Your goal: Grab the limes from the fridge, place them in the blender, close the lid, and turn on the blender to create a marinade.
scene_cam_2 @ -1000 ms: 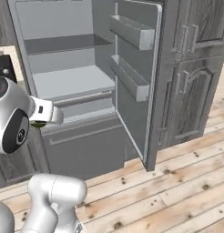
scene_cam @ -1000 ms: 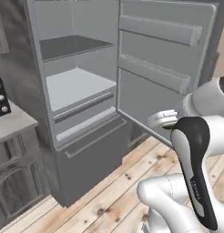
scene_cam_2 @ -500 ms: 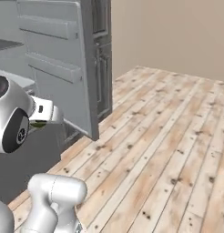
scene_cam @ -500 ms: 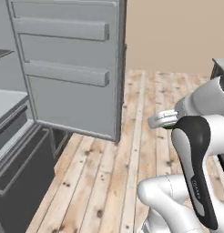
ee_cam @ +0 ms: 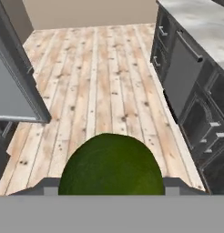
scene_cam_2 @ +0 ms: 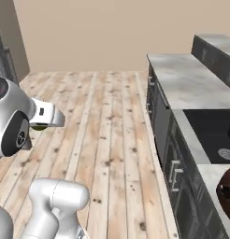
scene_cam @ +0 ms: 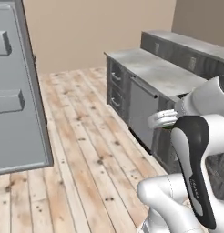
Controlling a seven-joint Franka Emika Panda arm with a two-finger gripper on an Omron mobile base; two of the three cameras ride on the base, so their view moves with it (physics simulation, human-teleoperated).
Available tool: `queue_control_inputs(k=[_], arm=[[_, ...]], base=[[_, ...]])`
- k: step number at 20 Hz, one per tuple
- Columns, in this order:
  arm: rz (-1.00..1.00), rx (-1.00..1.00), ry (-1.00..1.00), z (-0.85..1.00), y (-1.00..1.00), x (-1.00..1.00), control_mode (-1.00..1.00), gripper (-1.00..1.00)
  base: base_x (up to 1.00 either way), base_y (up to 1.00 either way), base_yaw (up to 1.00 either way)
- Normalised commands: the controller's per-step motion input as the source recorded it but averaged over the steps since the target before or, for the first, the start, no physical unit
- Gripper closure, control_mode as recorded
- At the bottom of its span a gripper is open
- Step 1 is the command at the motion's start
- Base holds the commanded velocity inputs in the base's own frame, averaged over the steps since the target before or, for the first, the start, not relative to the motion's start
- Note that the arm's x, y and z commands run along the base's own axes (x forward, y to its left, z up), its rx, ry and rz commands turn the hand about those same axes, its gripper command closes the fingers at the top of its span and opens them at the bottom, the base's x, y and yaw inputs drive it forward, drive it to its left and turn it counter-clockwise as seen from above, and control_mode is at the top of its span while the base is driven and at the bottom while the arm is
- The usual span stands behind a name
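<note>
Hand view: a dark green lime (ee_cam: 111,166) sits clamped between the gripper (ee_cam: 109,184) fingers at 6 o'clock, round with no telling long axis; fridge door (ee_cam: 16,86) at 9 o'clock.

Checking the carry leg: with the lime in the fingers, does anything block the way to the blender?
Nothing visible does. The lime sits in the gripper over bare wooden floor; the blender's brown base shows at the counter's near end.

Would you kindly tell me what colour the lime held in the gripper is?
The lime is dark green with a slightly dimpled skin, seen best in the hand view.
</note>
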Motion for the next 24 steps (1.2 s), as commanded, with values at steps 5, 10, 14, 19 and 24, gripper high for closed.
queue_control_inputs(k=[5,10,14,19,24], arm=[[0.0,0.0,0.0,0.0,0.0,0.0,1.0,1.0],[0.0,0.0,0.0,0.0,0.0,0.0,1.0,1.0],[0.0,0.0,0.0,0.0,0.0,0.0,1.0,1.0],[0.0,0.0,0.0,0.0,0.0,0.0,1.0,1.0],[0.0,0.0,0.0,0.0,0.0,0.0,1.0,1.0]], base=[[0.0,-0.25,-0.88],[0.0,-0.22,-0.89],[0.01,-0.18,-0.89],[0.14,-0.03,-0.87],[0.39,0.0,-0.73]])
